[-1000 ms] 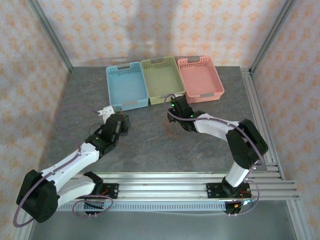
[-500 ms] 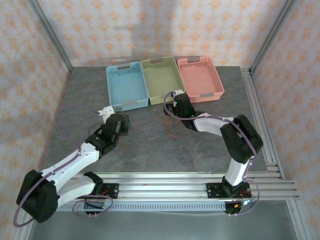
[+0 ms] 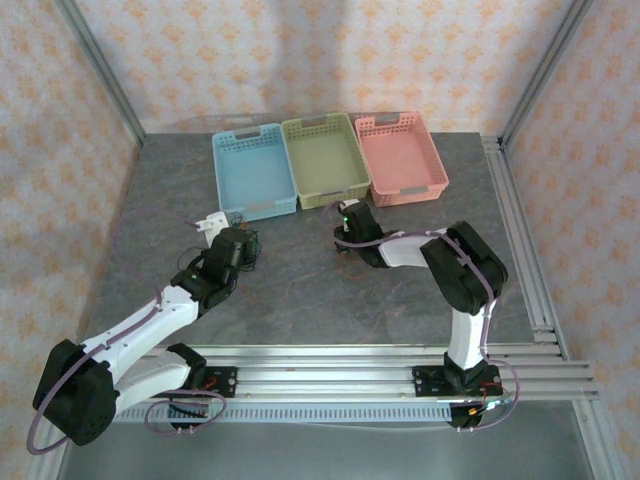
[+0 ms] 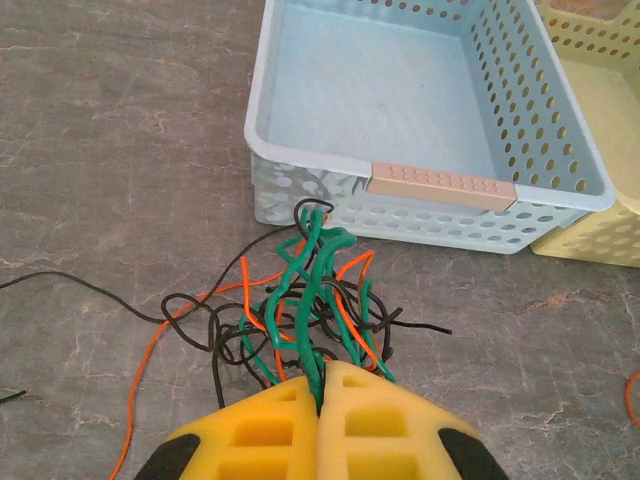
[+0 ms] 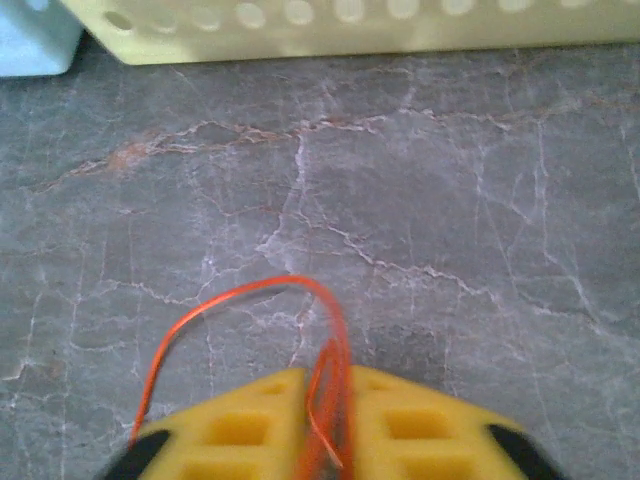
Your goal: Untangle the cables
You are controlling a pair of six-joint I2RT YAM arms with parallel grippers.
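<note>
Green, orange, black cables point(image 4: 300, 310) — blue basket point(image 3: 254, 175), lime basket point(image 3: 324, 160), pink basket point(image 3: 402, 152) — grey marbled table point(image 3: 300, 290).

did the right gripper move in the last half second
Yes. The right gripper, shut on an orange cable, moved down to the table top in front of the yellow-green basket.

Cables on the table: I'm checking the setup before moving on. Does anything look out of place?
Only the cables: their green, orange and black knot sits before the blue basket, pinched by the left gripper, strands straggling outward. The right gripper pinches one orange strand.
</note>
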